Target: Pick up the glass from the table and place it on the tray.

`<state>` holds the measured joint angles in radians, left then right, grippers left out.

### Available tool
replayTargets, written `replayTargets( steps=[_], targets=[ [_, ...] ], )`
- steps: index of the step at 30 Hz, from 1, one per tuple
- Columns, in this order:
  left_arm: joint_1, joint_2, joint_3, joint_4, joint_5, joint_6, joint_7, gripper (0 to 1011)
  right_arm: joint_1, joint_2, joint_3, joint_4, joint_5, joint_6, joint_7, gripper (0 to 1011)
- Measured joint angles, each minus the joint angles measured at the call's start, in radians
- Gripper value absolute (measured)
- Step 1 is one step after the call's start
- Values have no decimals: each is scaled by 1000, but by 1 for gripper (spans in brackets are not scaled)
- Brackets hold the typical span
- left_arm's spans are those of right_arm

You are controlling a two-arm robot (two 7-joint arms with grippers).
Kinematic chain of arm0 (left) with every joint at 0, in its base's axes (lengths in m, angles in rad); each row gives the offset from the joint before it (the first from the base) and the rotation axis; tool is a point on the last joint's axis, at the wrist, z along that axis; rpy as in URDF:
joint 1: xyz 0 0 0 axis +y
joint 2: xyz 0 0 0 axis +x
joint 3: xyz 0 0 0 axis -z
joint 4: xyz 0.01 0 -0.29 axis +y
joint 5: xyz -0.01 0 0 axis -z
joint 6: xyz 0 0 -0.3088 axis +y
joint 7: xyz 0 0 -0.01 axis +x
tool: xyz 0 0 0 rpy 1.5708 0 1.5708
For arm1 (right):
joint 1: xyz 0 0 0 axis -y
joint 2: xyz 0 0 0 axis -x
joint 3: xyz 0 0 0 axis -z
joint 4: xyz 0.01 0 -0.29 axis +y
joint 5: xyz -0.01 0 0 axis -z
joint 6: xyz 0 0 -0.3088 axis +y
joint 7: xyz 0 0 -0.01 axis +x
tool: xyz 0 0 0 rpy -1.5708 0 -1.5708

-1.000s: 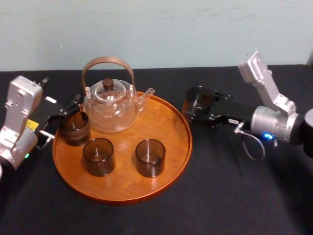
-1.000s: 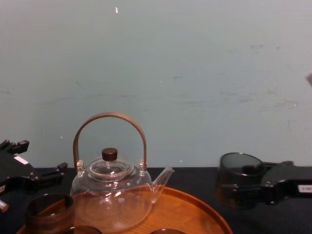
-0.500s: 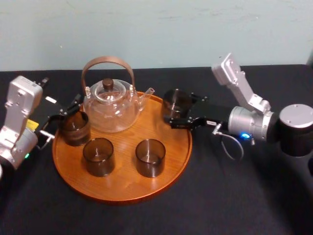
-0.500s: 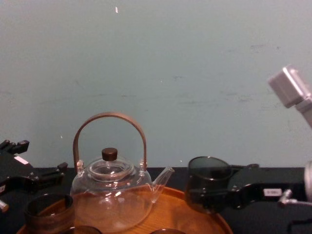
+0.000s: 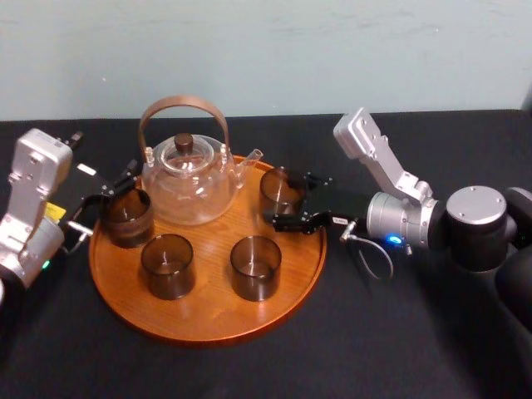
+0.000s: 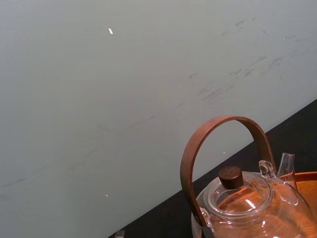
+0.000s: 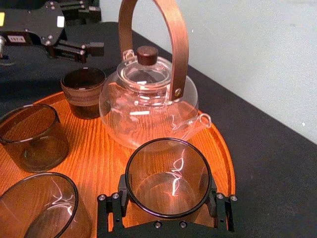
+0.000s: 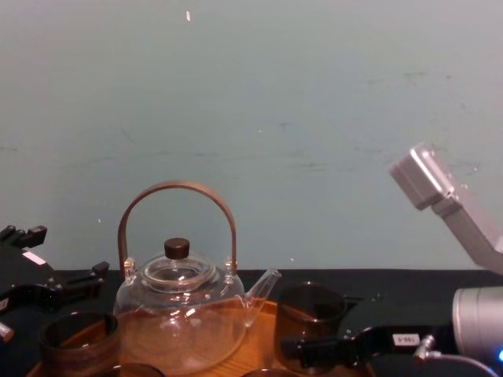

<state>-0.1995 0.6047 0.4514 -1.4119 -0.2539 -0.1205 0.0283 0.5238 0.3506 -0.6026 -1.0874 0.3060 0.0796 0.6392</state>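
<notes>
Right gripper (image 5: 293, 201) clamping smoky cylindrical glass (image 5: 278, 188) over round orange-brown wooden tray (image 5: 208, 329); left gripper (image 5: 110, 196) idling spread at tray's edge.

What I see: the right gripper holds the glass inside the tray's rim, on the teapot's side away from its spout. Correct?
No: the right gripper holds the glass inside the tray's rim, but beside the teapot's spout, not away from it. The head view shows this.

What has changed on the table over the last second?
The right pincer, shut on the glass, carried it left from above the table to over the tray, lower, beside the teapot spout. The left pincer and three other glasses stayed put.
</notes>
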Motion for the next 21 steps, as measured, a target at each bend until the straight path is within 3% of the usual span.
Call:
replayTargets(
  steps=[21],
  targets=[
    [0, 0, 0, 0, 0, 0, 0, 1001, 20, -54, -14, 109, -41, -35, -3, 898]
  ],
)
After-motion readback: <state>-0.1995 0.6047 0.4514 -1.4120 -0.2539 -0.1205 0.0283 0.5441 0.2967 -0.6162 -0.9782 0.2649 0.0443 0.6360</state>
